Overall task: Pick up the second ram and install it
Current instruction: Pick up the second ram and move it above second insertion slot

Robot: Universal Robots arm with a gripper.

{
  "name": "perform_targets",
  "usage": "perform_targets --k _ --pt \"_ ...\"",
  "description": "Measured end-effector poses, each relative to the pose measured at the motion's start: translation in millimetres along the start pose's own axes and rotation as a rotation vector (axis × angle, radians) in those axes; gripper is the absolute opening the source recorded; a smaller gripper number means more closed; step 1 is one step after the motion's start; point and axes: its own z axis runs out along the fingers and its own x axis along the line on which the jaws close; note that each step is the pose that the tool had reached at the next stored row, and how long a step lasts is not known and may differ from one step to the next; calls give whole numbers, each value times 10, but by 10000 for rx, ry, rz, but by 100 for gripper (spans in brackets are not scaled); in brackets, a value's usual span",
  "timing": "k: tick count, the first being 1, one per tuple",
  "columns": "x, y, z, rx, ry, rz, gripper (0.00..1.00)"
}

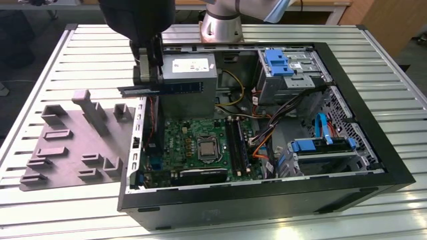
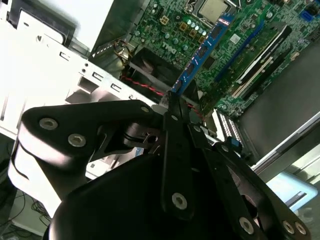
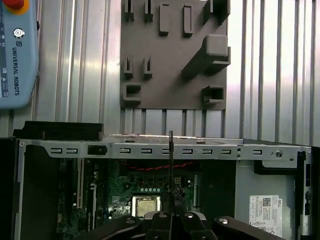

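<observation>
The second ram [image 1: 175,88], a thin, flat, long blue-green memory stick with dark chips along its face, hangs level in the air in the exterior view. It sits over the side wall of the case on the exterior view's left, clear of the board below. The black gripper [image 1: 147,85] has its fingers closed tight on the stick near one end. In the second wrist view the stick [image 2: 202,52] runs out slantwise from the pinching fingers [image 2: 171,107]. In the first wrist view it shows edge-on as a thin dark line [image 3: 171,150]. Under it lies the green motherboard [image 1: 193,135] with its long black slot rails [image 1: 237,145], inside a black open computer case [image 1: 267,205] lying on its side. A grey metal power supply box [image 1: 187,107] carries a white label [image 1: 194,64] whose print cannot be made out. A grey plastic tray with upright blocks [image 1: 67,155] lies just beside the case. Both rest on a silver ribbed metal table [image 1: 87,55]. Brown wooden furniture [image 1: 393,20] stands beyond.
</observation>
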Motion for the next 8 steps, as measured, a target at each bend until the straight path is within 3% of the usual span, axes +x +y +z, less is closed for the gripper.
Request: perform_targets --k 8 --pt "3 -122 -4 0 -1 0 11"
